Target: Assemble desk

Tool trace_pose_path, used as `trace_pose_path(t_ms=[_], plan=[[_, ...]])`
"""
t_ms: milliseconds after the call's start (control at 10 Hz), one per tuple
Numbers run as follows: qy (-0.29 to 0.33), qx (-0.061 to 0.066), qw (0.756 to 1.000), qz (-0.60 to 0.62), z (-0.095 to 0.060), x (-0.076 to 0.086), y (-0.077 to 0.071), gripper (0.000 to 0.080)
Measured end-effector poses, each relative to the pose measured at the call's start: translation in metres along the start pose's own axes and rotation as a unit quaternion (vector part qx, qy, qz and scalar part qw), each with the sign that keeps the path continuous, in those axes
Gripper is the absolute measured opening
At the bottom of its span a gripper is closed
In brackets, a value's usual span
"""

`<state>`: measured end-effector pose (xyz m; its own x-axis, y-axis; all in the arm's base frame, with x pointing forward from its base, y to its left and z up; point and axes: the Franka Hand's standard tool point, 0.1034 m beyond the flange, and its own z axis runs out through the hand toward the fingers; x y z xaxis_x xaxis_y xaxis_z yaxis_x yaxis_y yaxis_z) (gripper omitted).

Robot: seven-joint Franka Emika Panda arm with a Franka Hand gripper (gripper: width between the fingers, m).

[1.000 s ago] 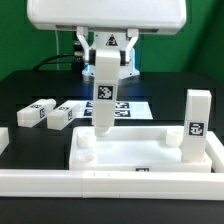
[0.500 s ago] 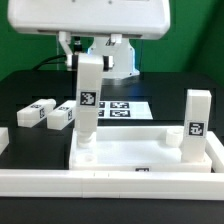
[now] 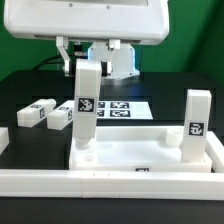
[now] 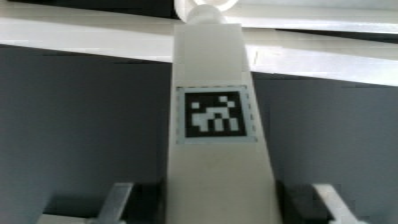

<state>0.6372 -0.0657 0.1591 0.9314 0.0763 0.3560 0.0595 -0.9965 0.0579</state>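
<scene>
My gripper is shut on a white square leg block, one finger on each side of it in the wrist view, where its black-and-white tag faces the camera. The leg hangs upright, and its lower end is at the near corner of the white rimmed tabletop on the exterior view's left. Whether it touches the tabletop I cannot tell. A second leg stands upright on the tabletop's corner at the exterior view's right. Two more legs lie on the black table at the left.
The marker board lies flat behind the tabletop. A long white border rail runs along the front, with a raised end piece at the exterior view's right. The arm's white housing fills the top of the exterior view.
The held leg has moved a little toward the exterior view's left and downward, at the tabletop's left corner. The arm's housing came lower with it.
</scene>
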Motion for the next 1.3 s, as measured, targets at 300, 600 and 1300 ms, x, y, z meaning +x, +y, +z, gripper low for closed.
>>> trace_pose_path(t_ms=[300,600,1300], plan=[[-0.011,0.023,0.999,0.023,0.0046,-0.0058,0.002,0.029],[-0.024,0.042,0.998,0.034,-0.0001,-0.0009,-0.0012,0.029],[0.003,0.023,0.999,0.042,0.0053,-0.0094,0.0075,0.029]])
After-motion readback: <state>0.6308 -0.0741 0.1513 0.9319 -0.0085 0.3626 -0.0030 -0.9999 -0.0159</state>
